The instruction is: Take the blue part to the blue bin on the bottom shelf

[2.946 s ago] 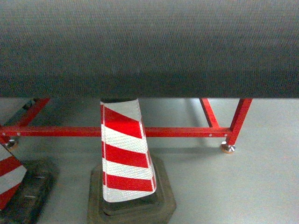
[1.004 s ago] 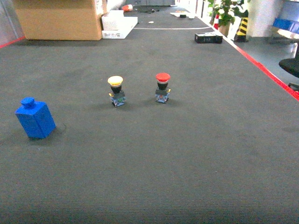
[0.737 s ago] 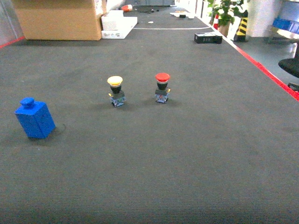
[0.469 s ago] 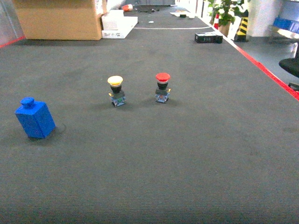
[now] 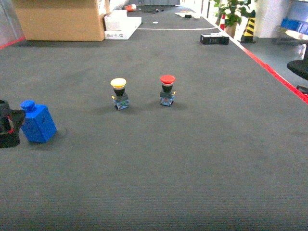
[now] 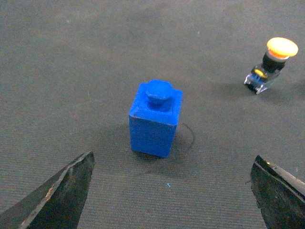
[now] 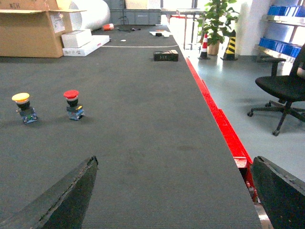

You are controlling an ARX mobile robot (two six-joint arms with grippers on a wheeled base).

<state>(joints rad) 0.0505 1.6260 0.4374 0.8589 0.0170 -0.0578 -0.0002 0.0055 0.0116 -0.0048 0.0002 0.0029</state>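
In the head view a dark carpeted counter (image 5: 192,159) runs back to a cardboard box (image 5: 60,19), a red edge stripe on its right. One blue part (image 5: 37,122) stands left of one yellow button (image 5: 119,94) and one red button (image 5: 167,90); the left gripper (image 5: 8,124), absent before, now sits just left of the part. The left wrist view shows jaws spread wide, part between, untouched. The right wrist view shows jaws released, an office chair (image 7: 286,88) beyond the counter edge.
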